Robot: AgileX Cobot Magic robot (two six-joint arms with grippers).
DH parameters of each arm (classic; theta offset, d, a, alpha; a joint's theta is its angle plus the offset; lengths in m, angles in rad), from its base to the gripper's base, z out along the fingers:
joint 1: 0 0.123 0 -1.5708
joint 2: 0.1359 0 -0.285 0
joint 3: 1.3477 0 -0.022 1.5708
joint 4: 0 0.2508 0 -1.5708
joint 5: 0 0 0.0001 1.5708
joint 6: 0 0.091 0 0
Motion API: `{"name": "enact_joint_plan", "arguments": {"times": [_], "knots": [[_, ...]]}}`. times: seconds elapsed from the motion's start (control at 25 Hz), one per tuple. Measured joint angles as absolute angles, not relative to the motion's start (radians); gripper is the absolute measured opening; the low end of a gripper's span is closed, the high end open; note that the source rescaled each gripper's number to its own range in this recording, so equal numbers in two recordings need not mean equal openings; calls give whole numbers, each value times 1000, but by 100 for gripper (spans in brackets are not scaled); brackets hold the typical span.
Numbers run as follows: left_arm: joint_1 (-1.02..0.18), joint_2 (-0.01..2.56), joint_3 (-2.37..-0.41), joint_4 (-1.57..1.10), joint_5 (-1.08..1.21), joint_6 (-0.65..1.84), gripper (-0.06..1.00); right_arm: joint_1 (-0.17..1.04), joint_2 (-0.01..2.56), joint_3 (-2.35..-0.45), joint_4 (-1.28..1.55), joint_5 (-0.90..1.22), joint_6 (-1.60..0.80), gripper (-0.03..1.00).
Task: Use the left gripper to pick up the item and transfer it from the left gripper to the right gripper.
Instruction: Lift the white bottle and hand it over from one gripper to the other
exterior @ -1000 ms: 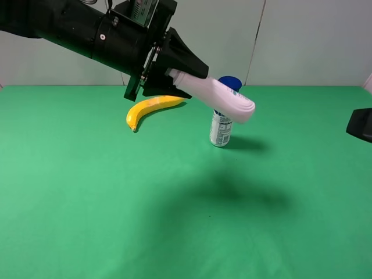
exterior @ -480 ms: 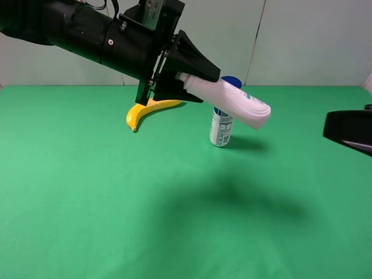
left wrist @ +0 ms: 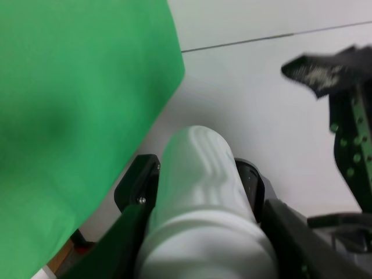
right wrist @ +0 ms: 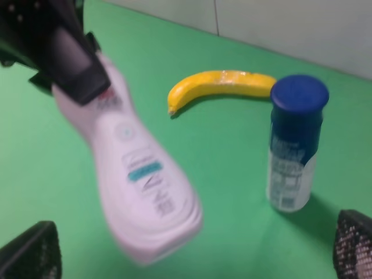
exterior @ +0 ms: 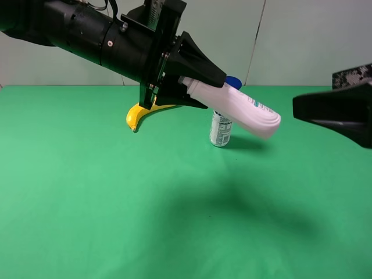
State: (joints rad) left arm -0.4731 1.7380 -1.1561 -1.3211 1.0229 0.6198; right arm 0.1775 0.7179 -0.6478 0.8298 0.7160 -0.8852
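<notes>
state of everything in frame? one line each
white bottle: aloft, gripped at its neck end, base tilted down.
left gripper: shut on the white bottle.
right gripper: open, empty, clear of the bottle.
spray can: upright on the green cloth, blue cap on.
banana: lying on the cloth, unpeeled.

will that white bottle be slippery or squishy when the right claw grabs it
Probably slippery: the white bottle looks smooth with a curved, waisted body. Likely light, since the left gripper holds it out by one end.
</notes>
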Motion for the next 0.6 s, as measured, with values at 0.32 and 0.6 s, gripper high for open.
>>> {"name": "enact_joint_plan", "arguments": {"times": [0.32, 0.6], "knots": [[-473, 1738, -1156, -1321, 1049, 635, 0, 178, 852, -716, 892, 756, -981, 100], [-473, 1738, -1156, -1319, 1052, 661, 0, 178, 884, -723, 923, 783, -1016, 100]]}}
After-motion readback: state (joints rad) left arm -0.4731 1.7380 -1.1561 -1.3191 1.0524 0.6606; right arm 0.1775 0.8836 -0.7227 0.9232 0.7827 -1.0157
